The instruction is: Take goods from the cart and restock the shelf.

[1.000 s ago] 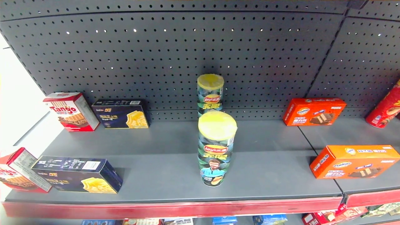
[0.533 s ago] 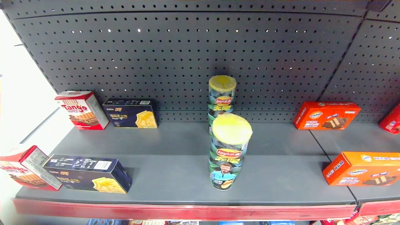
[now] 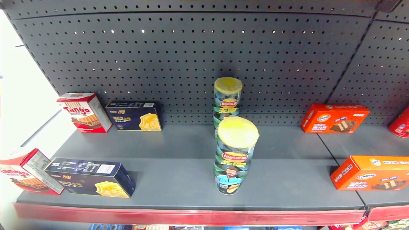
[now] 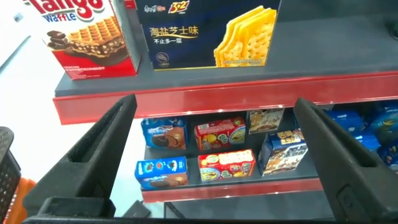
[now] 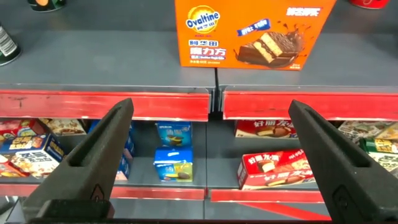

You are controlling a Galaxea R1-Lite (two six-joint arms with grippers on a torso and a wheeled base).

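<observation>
Two tall chip cans with yellow lids stand upright mid-shelf, the front can near the red lip of the grey shelf and the rear can directly behind it, close to the perforated back panel.

To the robot's left, a red wafer box and a dark blue cracker box sit side by side at the back. A second wafer box and a second cracker box lie touching at the front edge.

To the right, one orange chocolate-bar box rests at the back and another at the front of the neighbouring shelf section, with a red can at the far edge.

The left hand hangs in front of the shelf's red lip, below the front wafer and cracker boxes, its fingers spread wide apart with nothing between them. Behind it a lower shelf carries small packaged goods.

The right hand is likewise spread apart and empty, facing the red lip beneath the front orange box.
</observation>
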